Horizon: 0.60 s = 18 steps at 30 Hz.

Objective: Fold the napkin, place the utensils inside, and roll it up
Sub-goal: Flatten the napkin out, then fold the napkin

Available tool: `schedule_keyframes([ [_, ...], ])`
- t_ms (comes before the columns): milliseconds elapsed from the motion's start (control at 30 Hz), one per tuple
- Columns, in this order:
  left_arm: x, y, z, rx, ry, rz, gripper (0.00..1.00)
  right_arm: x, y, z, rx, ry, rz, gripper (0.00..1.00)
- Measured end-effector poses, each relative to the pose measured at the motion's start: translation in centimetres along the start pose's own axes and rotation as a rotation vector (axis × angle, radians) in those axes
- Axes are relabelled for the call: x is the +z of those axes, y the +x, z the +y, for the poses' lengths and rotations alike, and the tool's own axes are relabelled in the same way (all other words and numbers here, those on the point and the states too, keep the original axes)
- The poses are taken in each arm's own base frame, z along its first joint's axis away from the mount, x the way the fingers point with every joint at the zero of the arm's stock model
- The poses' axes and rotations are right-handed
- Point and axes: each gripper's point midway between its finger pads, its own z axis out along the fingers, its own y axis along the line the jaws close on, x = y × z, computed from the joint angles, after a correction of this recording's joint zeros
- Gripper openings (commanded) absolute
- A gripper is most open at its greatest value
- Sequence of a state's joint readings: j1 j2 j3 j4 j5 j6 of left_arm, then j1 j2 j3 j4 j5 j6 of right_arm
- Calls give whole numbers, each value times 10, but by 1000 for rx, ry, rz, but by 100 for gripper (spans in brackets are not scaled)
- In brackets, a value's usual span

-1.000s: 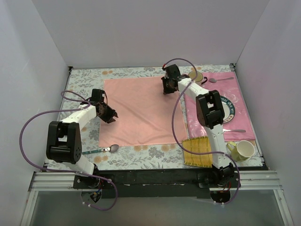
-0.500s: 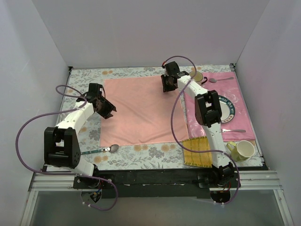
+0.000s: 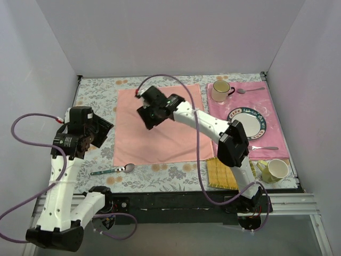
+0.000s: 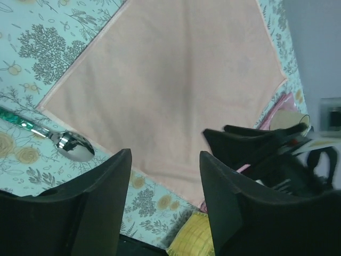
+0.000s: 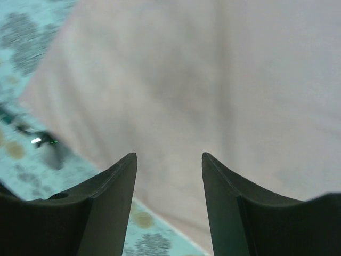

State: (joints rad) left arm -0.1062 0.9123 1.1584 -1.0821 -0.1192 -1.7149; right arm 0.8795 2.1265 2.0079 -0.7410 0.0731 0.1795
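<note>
- The napkin (image 3: 160,125) lies spread flat in a single layer on the floral tablecloth (image 3: 96,96). It sits in the middle of the table and reaches up towards the far edge. I can see no crease or turned-over corner in it.
- The teal-handled spoon (image 3: 113,170) rests on the tablecloth near the near edge, left of centre. Its bowl is just beside the napkin's near-left corner but off the fabric.
- The right gripper (image 3: 149,114) hangs over the left-central part of the napkin, fingers spread and nothing between them. Its wrist view shows pink cloth and a strip of floral tablecloth in the gap, and the tips do not touch the cloth.
- The left gripper (image 3: 100,132) is raised above the left side of the table, just outside the napkin's left edge. It too is spread wide and empty.
- Over on the right side sit the pink placemat (image 3: 272,140), a plate (image 3: 261,121) and a cream mug (image 3: 220,90), none of them part of this job.
- By my reckoning the napkin has just been spread and let go: reaching for the spoon is the step in hand.
- The next move, I'd say, calls for the right gripper to drop to the teal-handled spoon and grasp it. Slippery cloth lying flat leaves little to get under, so a low pinch right at a corner looks wisest.
- With the spoon so close to that near-left corner, picking it up would need care not to drag the cloth along.
</note>
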Motion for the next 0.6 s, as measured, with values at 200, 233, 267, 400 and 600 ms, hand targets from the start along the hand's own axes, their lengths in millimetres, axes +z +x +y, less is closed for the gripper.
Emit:
schedule_keyframes([
  [200, -63, -23, 2, -74, 51, -118, 68, 0, 31, 146, -182, -175, 29, 59],
  [233, -75, -27, 1, -84, 72, -140, 71, 4, 36, 159, -198, -186, 33, 59],
  [267, -84, -31, 0, -90, 93, -161, 72, 8, 41, 166, -210, -191, 42, 59],
  [400, -120, -44, -4, -114, 184, -236, 74, 25, 65, 186, -249, -194, 81, 61],
  [600, -151, -50, -6, -125, 278, -287, 72, 48, 76, 208, -294, -201, 75, 64],
])
